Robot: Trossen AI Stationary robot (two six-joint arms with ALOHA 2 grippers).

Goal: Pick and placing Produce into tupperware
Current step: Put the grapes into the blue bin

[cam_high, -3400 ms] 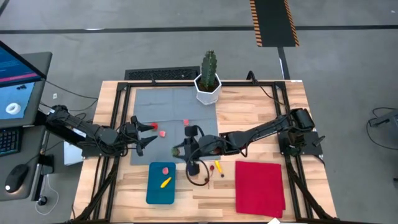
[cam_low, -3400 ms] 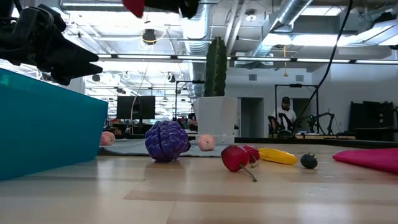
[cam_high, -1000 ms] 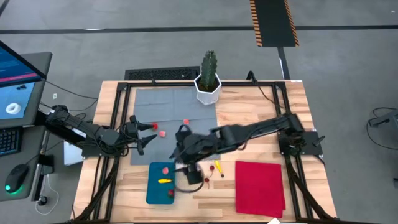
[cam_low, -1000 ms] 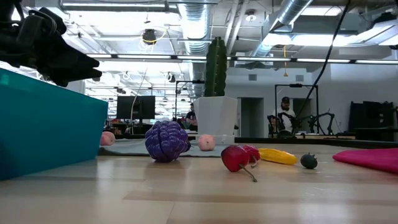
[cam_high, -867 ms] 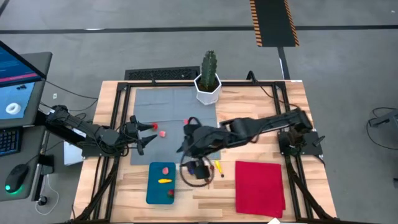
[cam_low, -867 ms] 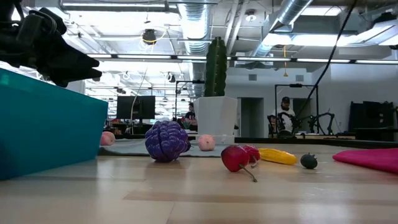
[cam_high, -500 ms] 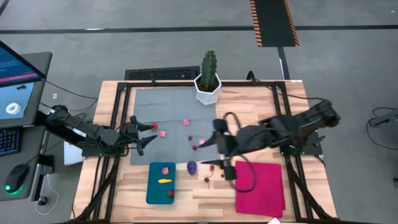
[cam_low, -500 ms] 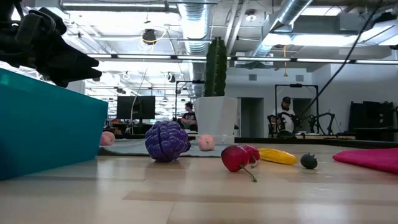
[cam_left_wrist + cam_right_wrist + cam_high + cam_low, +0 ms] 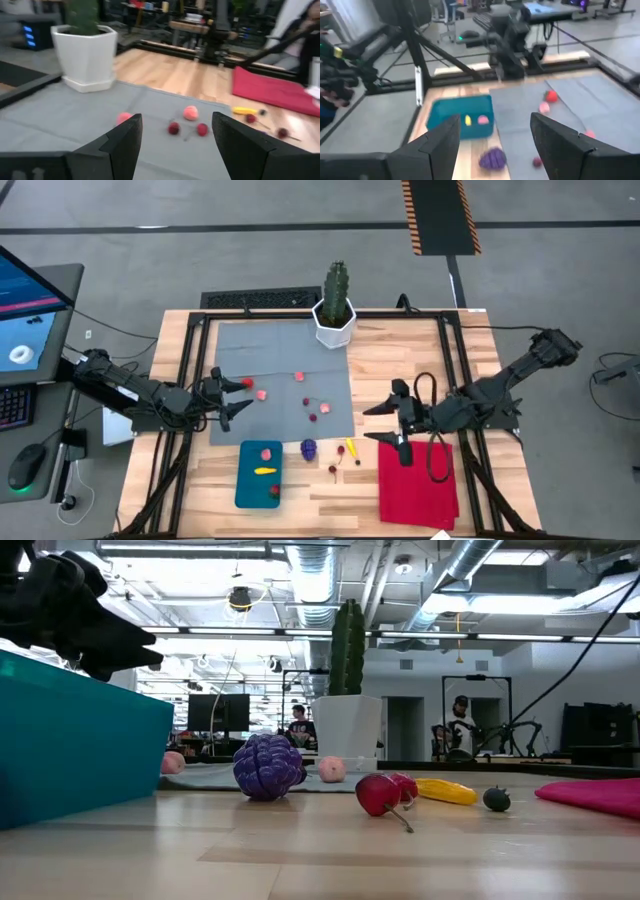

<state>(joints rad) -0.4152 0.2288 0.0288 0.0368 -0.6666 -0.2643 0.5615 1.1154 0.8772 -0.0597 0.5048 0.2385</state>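
Note:
The teal tupperware (image 9: 259, 474) stands near the table's front edge and holds a pink, a yellow and a red piece. More produce lies loose: cherries (image 9: 318, 410) and pink pieces (image 9: 298, 377) on the grey mat, and a purple grape bunch and a yellow piece (image 9: 350, 448) on the wood. My left gripper (image 9: 240, 398) hovers open at the mat's left edge, with nothing between its fingers (image 9: 120, 145). My right gripper (image 9: 372, 425) hangs open and empty over the far left corner of the red cloth (image 9: 417, 480), well right of the tupperware (image 9: 462, 117).
A cactus in a white pot (image 9: 335, 305) stands at the mat's far edge. The grey mat (image 9: 280, 345) covers the table's far left part. Black frame rails run along the table's sides. In the low view the grape bunch (image 9: 267, 767) and a cherry (image 9: 380, 793) rest on bare wood.
My right gripper has swung away from the tupperware toward the table's right edge and now hangs over the red cloth's corner, still open. This has uncovered the grape bunch and the small pieces beside the tupperware. The red piece has moved into the tupperware.

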